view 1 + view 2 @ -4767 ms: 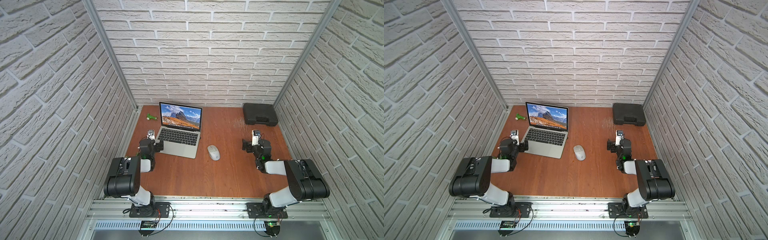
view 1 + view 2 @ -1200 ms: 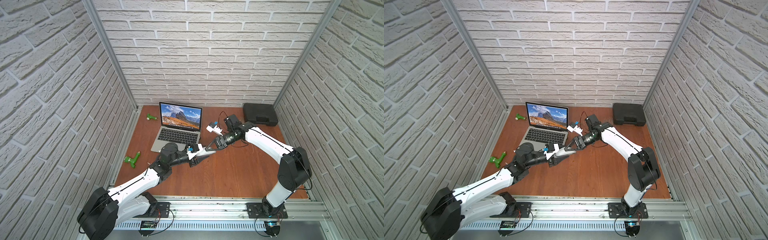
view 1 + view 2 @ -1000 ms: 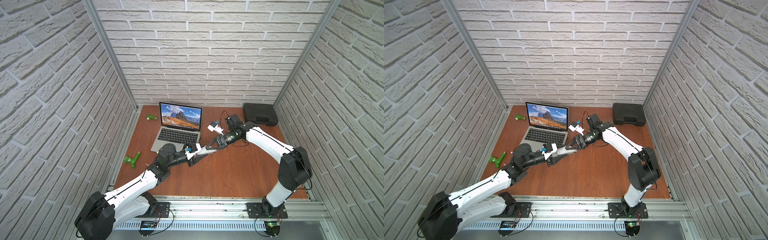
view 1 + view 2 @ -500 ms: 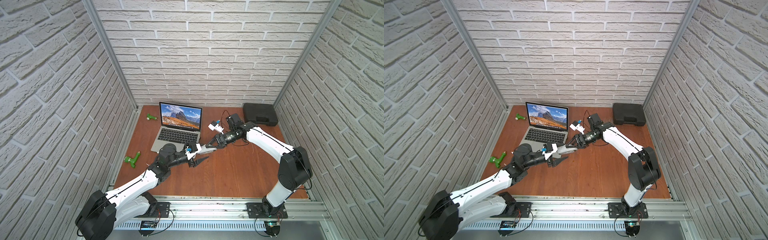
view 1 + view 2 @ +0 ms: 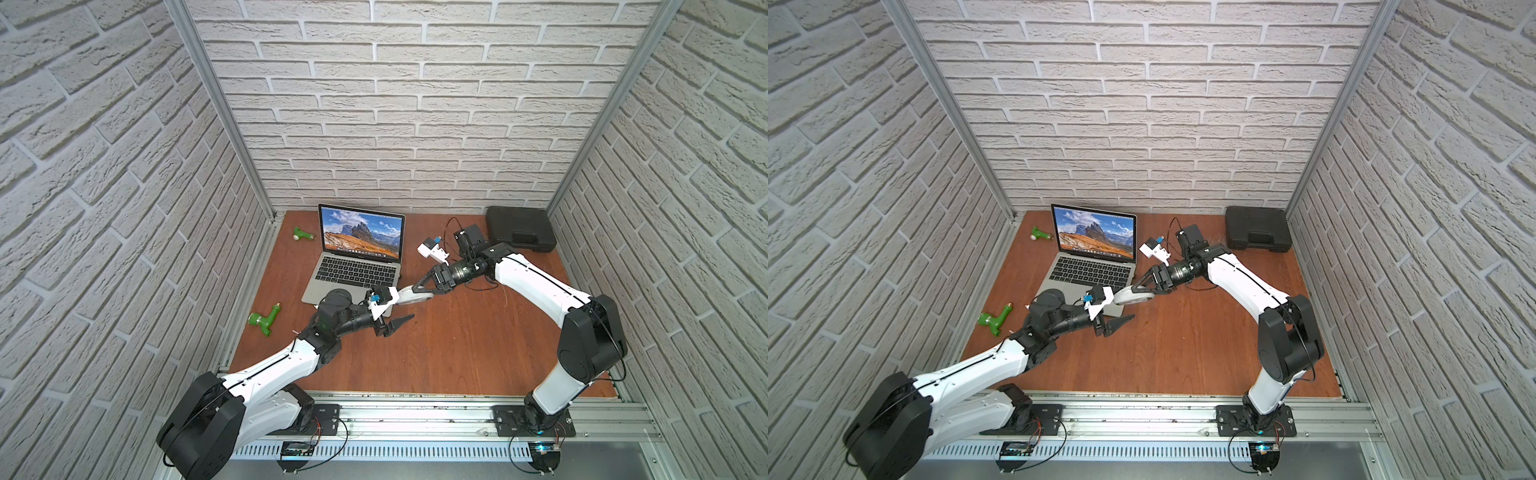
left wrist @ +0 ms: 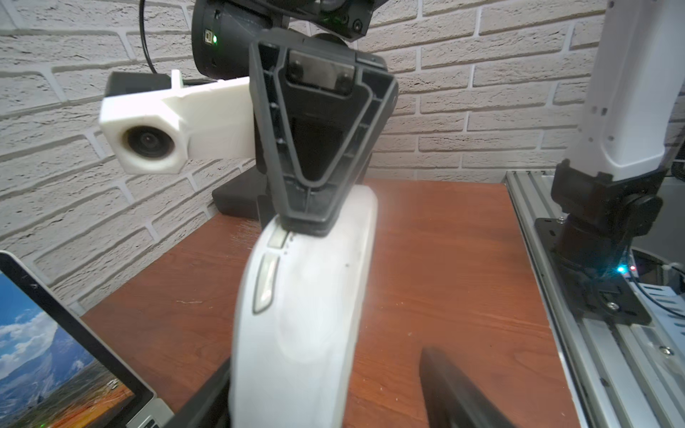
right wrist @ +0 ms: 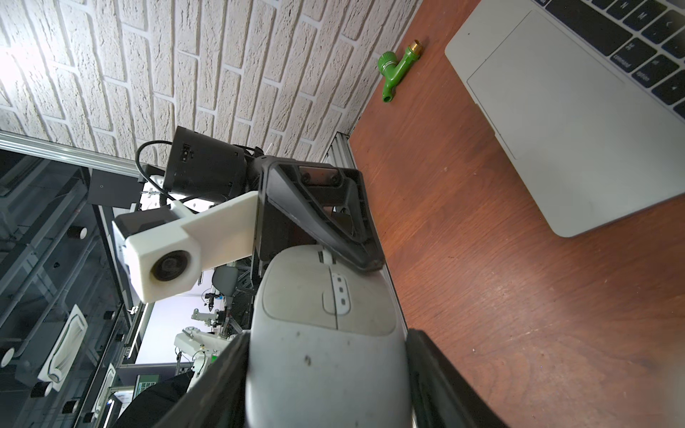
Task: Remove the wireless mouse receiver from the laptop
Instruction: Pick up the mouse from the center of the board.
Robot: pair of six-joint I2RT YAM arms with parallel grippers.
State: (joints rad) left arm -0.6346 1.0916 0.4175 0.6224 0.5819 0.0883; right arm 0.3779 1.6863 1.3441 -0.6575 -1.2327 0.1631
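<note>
Two grippers are at the mouse; neither is at the laptop.

**Top views.** In both top views the right gripper [image 5: 419,293] is clamped across the light-grey mouse [image 5: 409,297]. It holds the mouse above the table [image 5: 457,353], just off the front corner of the laptop [image 5: 353,272]. The left gripper [image 5: 399,309] is released; its one visible finger hangs apart from the mouse. The laptop sits open, screen lit. The receiver is too small to make out here. By the task it should be in a side port of the laptop, but I cannot confirm which one.

**Left wrist view.** The mouse [image 6: 296,315] is in the lower middle of the frame, standing on edge. One of the left fingers [image 6: 456,389] shows bare table between itself and the mouse, so the left gripper has no grip.

**Right wrist view.** The right jaws sit flush on both flanks of the mouse [image 7: 326,352]. A tip of the left fingers [image 7: 365,259] touches it beside the wheel. The trackpad and keys of the laptop [image 7: 574,129] are visible, but no stub.

**Handling, as judged.**
- The receiver is light, rigid and smooth, and only port friction holds it in.
- Little of it protrudes, so it needs a fingertip pinch on its two broad faces.
- The pull should go straight out along the port, without levering.
- The laptop may slide under that pull, so the free gripper should brace it.
- A weak pinch will likely slip off.
</note>
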